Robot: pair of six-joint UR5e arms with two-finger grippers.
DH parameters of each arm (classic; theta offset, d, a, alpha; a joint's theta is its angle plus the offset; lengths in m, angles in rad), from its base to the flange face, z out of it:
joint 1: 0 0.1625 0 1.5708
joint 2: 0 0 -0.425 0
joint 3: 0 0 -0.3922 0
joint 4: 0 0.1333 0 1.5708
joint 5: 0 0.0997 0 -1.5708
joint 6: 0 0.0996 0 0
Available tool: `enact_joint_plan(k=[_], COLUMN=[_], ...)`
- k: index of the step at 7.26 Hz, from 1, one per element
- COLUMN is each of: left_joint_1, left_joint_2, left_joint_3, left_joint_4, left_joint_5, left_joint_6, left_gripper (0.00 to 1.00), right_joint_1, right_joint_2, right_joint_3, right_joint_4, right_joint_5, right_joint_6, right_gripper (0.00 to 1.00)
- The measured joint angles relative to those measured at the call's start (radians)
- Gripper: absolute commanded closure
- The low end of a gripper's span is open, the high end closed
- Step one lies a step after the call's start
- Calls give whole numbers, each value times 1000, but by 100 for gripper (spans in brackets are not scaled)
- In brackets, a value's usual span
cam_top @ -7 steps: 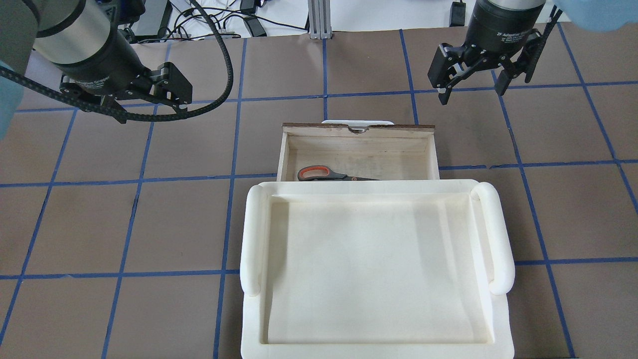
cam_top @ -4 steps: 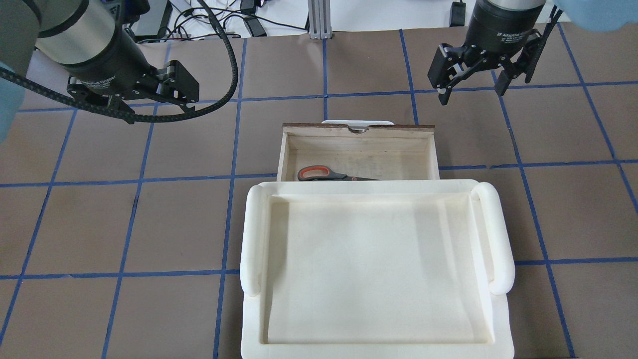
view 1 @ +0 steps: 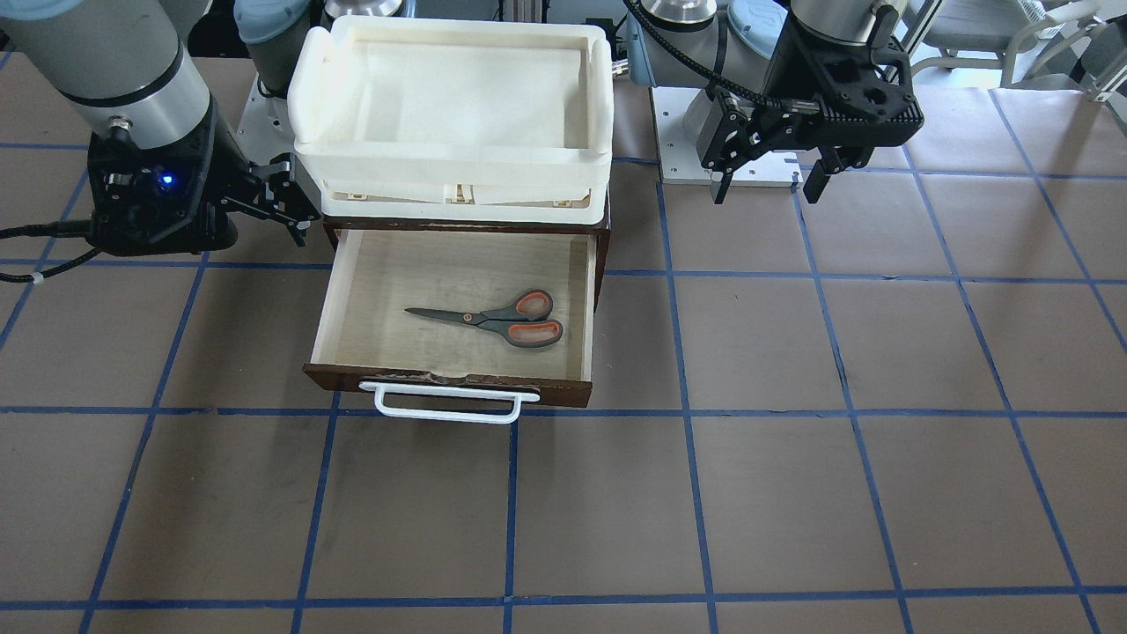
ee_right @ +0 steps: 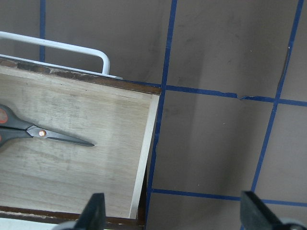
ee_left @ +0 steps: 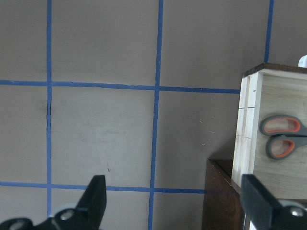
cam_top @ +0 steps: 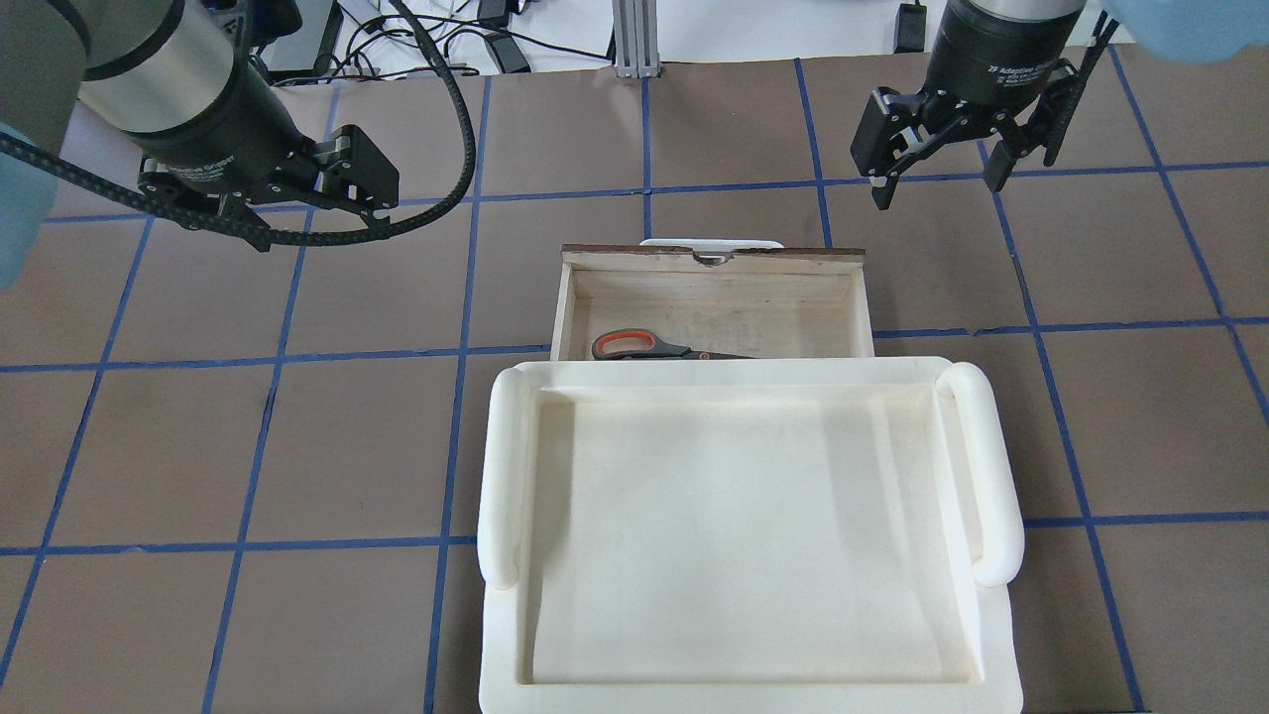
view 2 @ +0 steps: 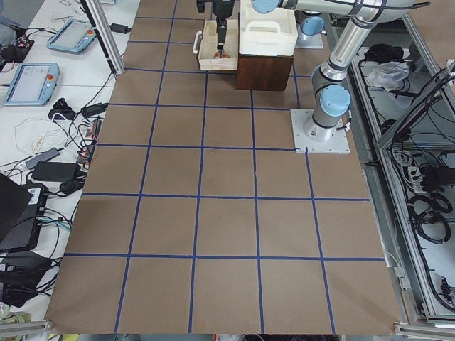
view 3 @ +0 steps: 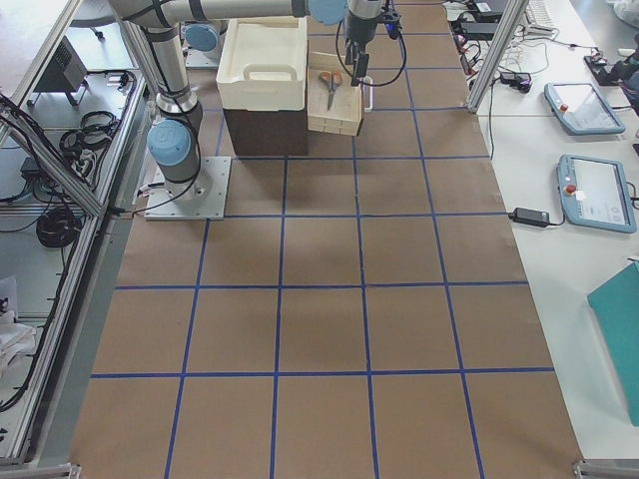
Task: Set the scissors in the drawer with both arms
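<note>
Scissors [view 1: 484, 320] in drawer [view 1: 396, 273], parallel to front, blades toward robot's right

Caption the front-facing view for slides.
Grey-handled scissors lie in the open dark wooden drawer; left gripper, right gripper open.

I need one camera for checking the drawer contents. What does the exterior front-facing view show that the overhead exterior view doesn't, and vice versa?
Only front-facing: the scissors whole, both loops and blades, and the drawer with its full white handle. Only overhead: cable clutter beyond the table's far edge; there the tray hides part of the scissors. Both: the drawer open, the left gripper and right gripper open and empty.
</note>
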Motion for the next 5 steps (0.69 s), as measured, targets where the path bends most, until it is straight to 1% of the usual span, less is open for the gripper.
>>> enact_joint_plan(k=[5], left_joint_1=[2], left_joint_2=[0], left_joint_3=[5], left_joint_4=[-15], left_joint_5=[6], left_joint_6=[44], left_gripper=[0], right_joint_1=[0], right_joint_2=[-3], right_joint_3=[12], right_joint_4=[-7], right_joint_5=[0], right_joint_6=[1], right_gripper=[0])
